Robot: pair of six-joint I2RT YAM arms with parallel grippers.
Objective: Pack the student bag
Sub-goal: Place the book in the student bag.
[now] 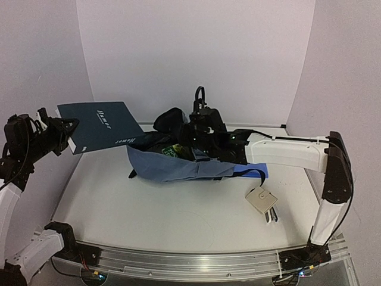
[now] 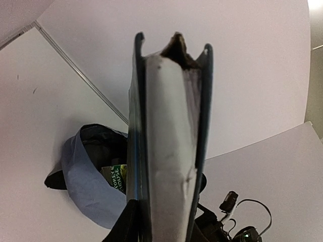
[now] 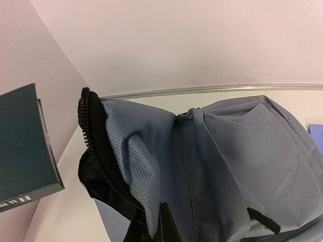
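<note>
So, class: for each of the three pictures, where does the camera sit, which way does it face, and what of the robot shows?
Top external: above and behind the bases, looking down at the table; left arm and right arm both show.
Left wrist: looks along the page edge of the book toward the student bag; the left end effector clamps the book.
Right wrist: pressed close to the student bag, book at left; the right end effector pinches its fabric.
Shared: all three show book and student bag.
</note>
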